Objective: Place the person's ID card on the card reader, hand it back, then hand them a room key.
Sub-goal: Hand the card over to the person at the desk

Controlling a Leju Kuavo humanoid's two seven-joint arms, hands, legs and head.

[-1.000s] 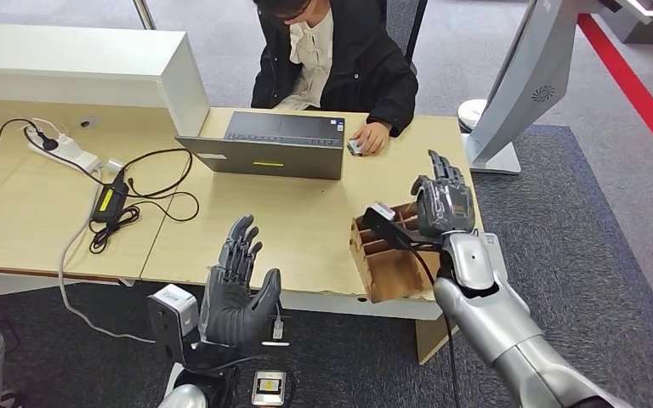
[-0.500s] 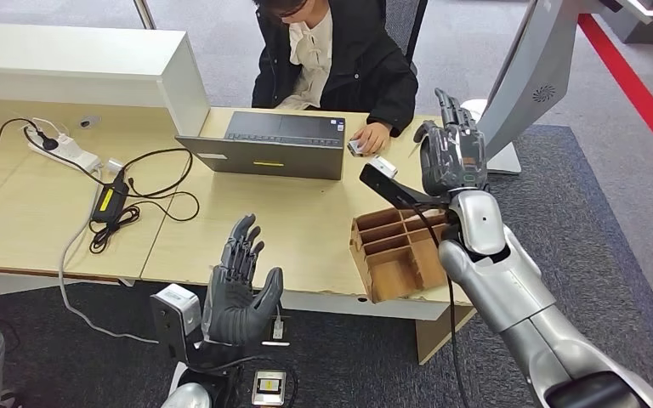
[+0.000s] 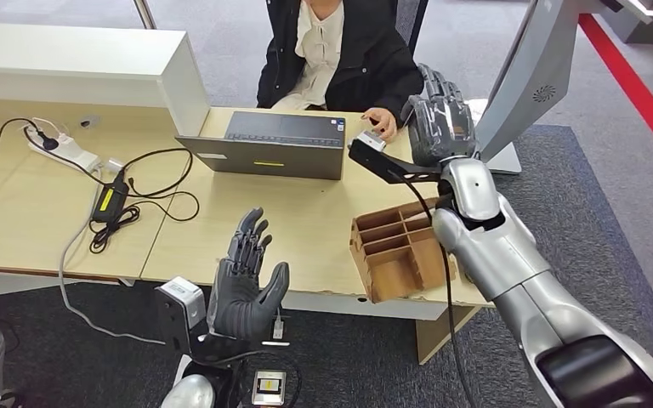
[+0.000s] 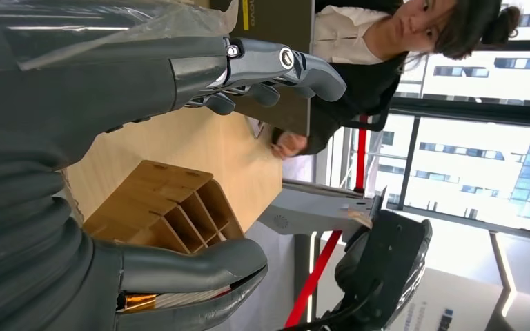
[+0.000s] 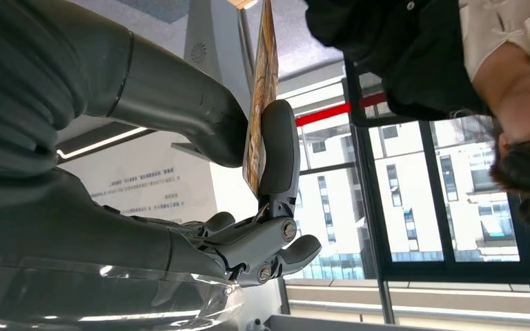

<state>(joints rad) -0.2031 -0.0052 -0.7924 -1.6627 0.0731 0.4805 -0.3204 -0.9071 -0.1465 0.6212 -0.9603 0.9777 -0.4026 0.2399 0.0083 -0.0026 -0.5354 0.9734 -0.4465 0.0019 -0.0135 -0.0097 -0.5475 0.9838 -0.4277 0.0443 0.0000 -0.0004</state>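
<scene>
1. We judge this the room-key handover: right hand (image 3: 439, 127) is raised toward the person (image 3: 340, 51), pinching a thin card (image 5: 261, 89) between thumb and finger.
2. Left hand (image 3: 247, 285) is spread, holding nothing, near the desk edge (image 3: 323, 297).
3. Next we'd reach closer and release when the person grips it.

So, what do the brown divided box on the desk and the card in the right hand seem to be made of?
The brown divided box looks like matte thin wooden board: thin slotted partitions, raw brown edges. The thin orange patterned card, pinched in the right hand, looks like rigid glossy plastic, though laminated paper is possible; it stays flat.
</scene>
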